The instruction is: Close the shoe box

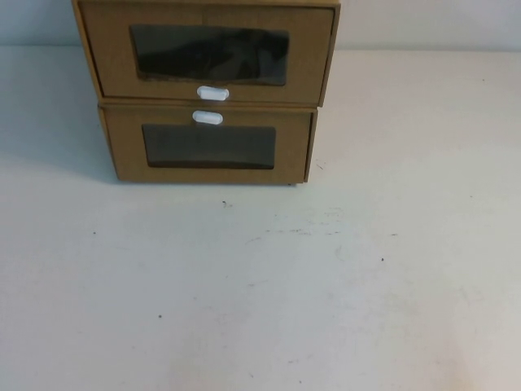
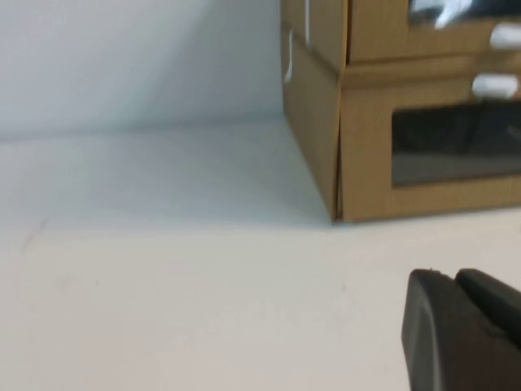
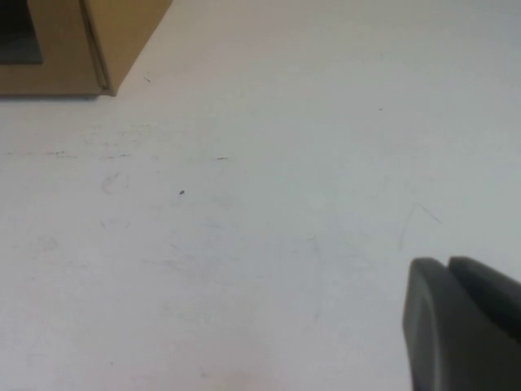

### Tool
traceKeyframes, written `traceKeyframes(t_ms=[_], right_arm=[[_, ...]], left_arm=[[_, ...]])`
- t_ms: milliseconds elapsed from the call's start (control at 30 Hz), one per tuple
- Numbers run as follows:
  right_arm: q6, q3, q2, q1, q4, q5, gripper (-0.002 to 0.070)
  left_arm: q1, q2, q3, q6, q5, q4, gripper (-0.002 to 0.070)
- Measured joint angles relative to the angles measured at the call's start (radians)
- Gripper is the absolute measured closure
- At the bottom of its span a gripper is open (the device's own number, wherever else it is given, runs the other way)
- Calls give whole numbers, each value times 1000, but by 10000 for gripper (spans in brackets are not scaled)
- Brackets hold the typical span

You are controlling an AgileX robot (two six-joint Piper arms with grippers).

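On my left wrist camera only a dark corner of the left gripper point(image 2: 464, 334) shows, well above the white table point(image 2: 163, 285); I cannot tell how its fingers stand. It hangs apart from the boxes, well away from their left front corner. The right gripper point(image 3: 464, 326) gives me the same dark sliver above bare tabletop, and again I cannot tell its finger state; the lower box's right front corner sits well away from it. Neither arm appears in my high view.

The shoe box point(image 1: 207, 53) is the upper of two stacked brown cardboard drawers at the table's far edge, its white pull tab point(image 1: 212, 93) below its dark window. Its front stands forward of the lower box point(image 1: 207, 147), whose tab point(image 1: 207, 117) sits above its window. I read no brand, label or writing on either.
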Motion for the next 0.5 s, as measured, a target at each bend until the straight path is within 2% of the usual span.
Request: traceKeyframes(t_ms=[67, 133, 267, 500], right_arm=[[0, 0, 0, 0, 0, 0, 688], [0, 0, 0, 0, 2, 0, 688], [0, 0, 0, 0, 4, 0, 688], [0, 0, -1, 0, 33, 2, 688]], left_arm=[[0, -2, 0, -114, 44, 120, 677], [0, -2, 0, -158, 108, 176, 677], [0, -2, 0, -181, 218, 214, 677], [0, -2, 0, -191, 222, 219, 677]])
